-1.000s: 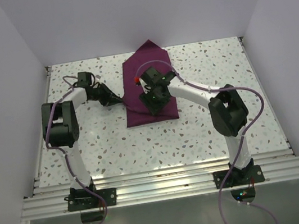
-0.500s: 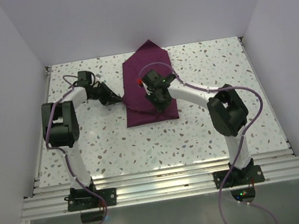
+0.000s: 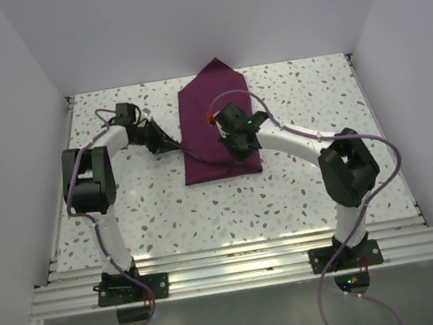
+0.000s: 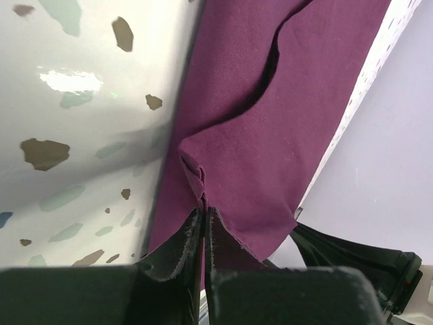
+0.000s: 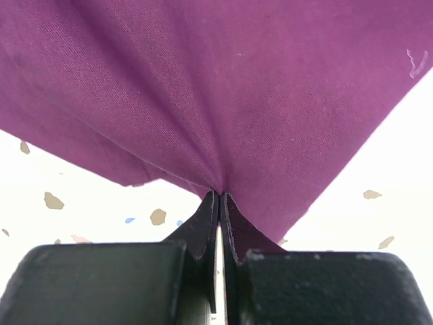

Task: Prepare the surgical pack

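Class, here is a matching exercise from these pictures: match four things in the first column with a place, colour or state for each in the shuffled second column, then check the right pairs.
Column one
1. left gripper
2. right gripper
3. cloth
4. table

Column two
a. white with coloured flecks
b. shut on the cloth's left edge
c. plum purple, one corner pointing to the far wall
d. shut on the cloth, right of its middle

Pairs: 1-b, 2-d, 3-c, 4-a

Gripped cloth [image 4: 270,115] edges seen between fingers [image 4: 177,254]
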